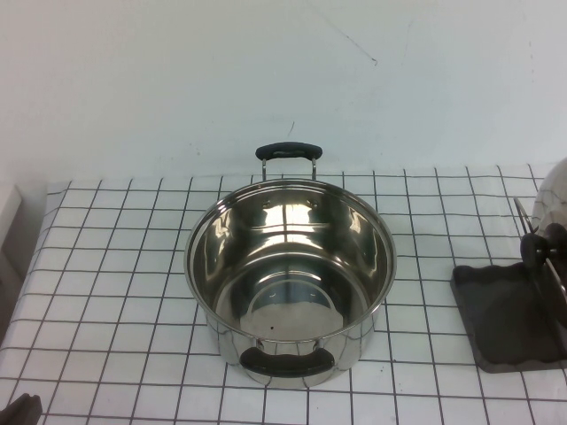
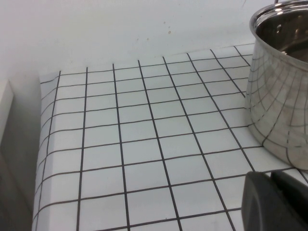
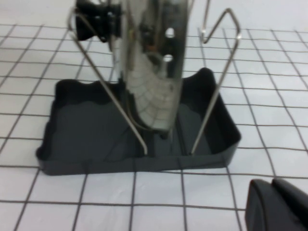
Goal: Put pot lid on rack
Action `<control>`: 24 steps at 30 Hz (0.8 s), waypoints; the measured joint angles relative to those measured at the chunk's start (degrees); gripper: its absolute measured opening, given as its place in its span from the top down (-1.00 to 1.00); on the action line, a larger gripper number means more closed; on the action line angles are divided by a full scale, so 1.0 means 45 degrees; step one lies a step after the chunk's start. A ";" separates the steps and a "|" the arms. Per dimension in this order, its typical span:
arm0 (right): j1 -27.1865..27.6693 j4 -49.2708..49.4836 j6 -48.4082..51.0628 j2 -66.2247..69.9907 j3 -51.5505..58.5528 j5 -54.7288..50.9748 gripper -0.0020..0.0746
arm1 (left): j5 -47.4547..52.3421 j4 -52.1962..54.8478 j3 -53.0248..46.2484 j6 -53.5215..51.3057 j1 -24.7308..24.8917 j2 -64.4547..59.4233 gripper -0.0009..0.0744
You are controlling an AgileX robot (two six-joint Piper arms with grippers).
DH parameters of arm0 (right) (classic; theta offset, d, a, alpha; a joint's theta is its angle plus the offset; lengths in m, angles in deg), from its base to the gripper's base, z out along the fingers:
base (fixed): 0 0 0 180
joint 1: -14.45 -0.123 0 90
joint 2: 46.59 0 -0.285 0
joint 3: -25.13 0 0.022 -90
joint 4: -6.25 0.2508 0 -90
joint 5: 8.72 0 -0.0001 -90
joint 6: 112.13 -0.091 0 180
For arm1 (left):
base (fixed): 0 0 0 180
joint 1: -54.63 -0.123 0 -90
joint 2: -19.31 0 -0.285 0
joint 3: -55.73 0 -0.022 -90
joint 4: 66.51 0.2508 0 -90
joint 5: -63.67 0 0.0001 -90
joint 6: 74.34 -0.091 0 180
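Observation:
The pot lid [image 1: 553,197] stands on edge in the rack [image 1: 507,320] at the table's right edge, its black knob [image 1: 540,248] facing left. In the right wrist view the polished lid [image 3: 151,72] sits upright between the wire prongs [image 3: 217,82] above the dark grey tray [image 3: 86,130]. My right gripper [image 3: 272,183] is shut and empty, low over the table, a short way back from the rack; it is out of the high view. My left gripper [image 2: 269,175] is shut and empty, parked at the front left corner [image 1: 22,410], apart from the pot.
A deep steel pot [image 1: 291,274] with two black handles stands uncovered in the middle of the checked tablecloth; its side shows in the left wrist view [image 2: 281,96]. The table's left edge [image 1: 35,257] drops off beside a pale wall.

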 joint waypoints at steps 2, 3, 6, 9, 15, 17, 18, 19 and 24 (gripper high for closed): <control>0.0353 -0.0028 0.0034 0.0000 0.0000 0.0000 0.95 | -0.0009 0.0000 0.0000 0.0000 0.0000 0.0000 0.98; 0.0421 -0.0028 0.0119 0.0000 0.0000 -0.0023 0.95 | -0.0009 0.0000 0.0000 0.0000 0.0000 0.0000 0.98; 0.0448 -0.0037 0.0186 0.0000 0.0000 -0.0023 0.95 | -0.0009 0.0000 0.0000 0.0000 0.0000 0.0000 0.98; 0.0448 -0.0037 0.0205 0.0000 0.0000 -0.0023 0.95 | -0.0029 0.0000 0.0000 0.0000 0.0000 0.0000 0.98; 0.0448 -0.0037 -0.0006 0.0000 0.0000 -0.0023 0.95 | -0.0029 0.0000 0.0000 0.0070 0.0000 0.0000 0.98; 0.0448 -0.0037 -0.0093 0.0000 0.0000 -0.0023 0.95 | -0.0029 0.0000 0.0000 0.0070 0.0000 0.0000 0.98; 0.0448 -0.0037 -0.0113 0.0000 0.0000 -0.0023 0.95 | -0.0029 0.0000 0.0000 0.0070 0.0000 0.0000 0.98; 0.0448 -0.0037 -0.0113 0.0000 0.0000 -0.0023 0.95 | -0.0029 0.0000 0.0000 0.0070 0.0000 0.0000 0.98; 0.0420 -0.0012 -0.0290 0.0000 0.0000 -0.0023 0.95 | -0.0029 0.0000 0.0000 0.0070 0.0000 0.0000 0.98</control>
